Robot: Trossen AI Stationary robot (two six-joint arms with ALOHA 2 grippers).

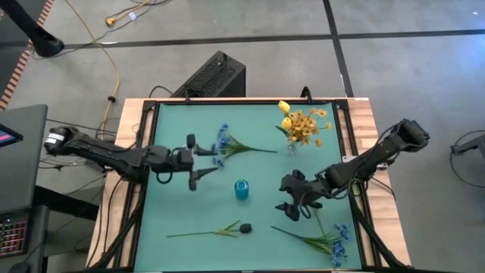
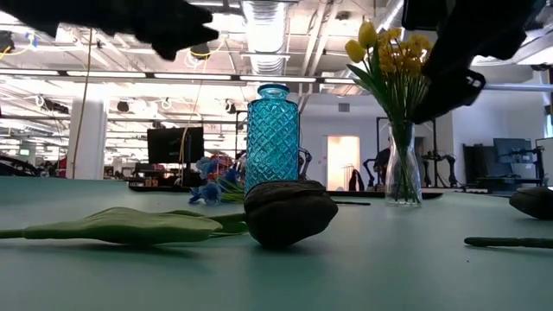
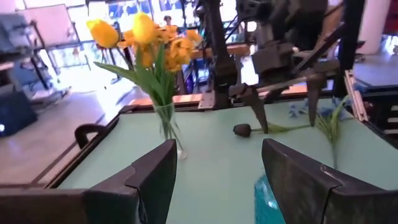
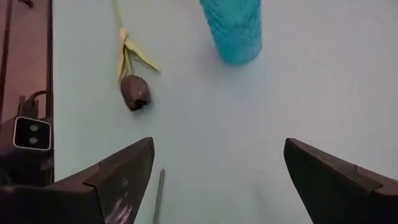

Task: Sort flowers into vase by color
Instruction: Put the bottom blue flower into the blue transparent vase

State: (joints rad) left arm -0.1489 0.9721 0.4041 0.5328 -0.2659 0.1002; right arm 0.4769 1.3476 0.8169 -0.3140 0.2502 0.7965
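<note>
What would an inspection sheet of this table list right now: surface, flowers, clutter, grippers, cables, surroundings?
Surface: green table top in a black frame.
Job's things: yellow flowers stand in a clear glass vase; the blue vase is empty; one blue spray lies near the left gripper, another blue spray at the front right; a dark bud on its stalk lies in front.
Clutter: nothing seen.
Grippers: left gripper open, beside the blue spray; right gripper open, holding nothing.
Cables: yellow cable on the floor.
Surroundings: black box behind the table.
</note>
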